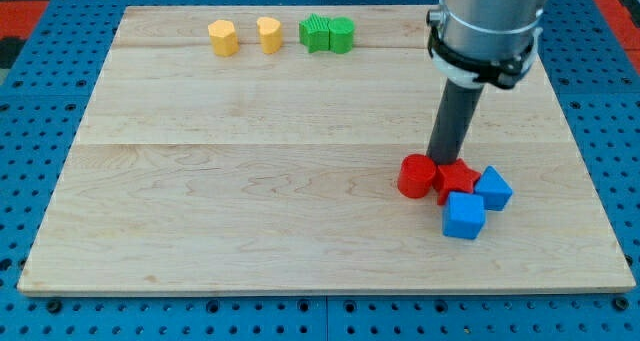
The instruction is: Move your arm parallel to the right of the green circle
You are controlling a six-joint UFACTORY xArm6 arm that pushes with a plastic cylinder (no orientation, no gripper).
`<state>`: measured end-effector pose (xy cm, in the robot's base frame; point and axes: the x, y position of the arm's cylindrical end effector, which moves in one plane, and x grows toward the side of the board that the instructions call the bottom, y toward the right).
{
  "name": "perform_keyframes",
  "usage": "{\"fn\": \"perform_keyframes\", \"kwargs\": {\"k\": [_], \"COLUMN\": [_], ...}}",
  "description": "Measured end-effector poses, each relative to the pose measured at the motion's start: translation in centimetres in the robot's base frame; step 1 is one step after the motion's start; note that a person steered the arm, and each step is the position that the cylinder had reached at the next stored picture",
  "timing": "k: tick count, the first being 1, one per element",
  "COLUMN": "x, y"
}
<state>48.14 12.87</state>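
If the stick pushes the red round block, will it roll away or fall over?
Probably neither. The red round block stands on its flat end and looks squat, so it should slide, not roll or tip. It looks to touch the other red block, so that may get shoved too. My tip sits just behind both.

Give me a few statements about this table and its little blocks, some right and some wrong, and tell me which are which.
1. Two yellow blocks sit near the view's top edge of the wooden board. True.
2. The green circle stands alone, far from any other block. False: it touches the green star-shaped block on its left.
3. My tip is right behind the red blocks. True: it stands at the red cylinder and the other red block.
4. There are three blue blocks. False: only two blue blocks, at the view's lower right.
5. My tip is level with the green circle. False: it is much lower in the view.
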Motion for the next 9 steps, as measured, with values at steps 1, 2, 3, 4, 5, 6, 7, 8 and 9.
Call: {"fn": "perform_keyframes", "kwargs": {"k": [1,2,3,4,5,6,7,8,9], "x": [-0.9,-2.5,-2.8,-4.0,-5.5,-6.3,-9.0,-13.8,-18.0], "y": [0.0,3.0,5.8,4.2,3.2,2.7,0.8,-0.4,-0.8]}}
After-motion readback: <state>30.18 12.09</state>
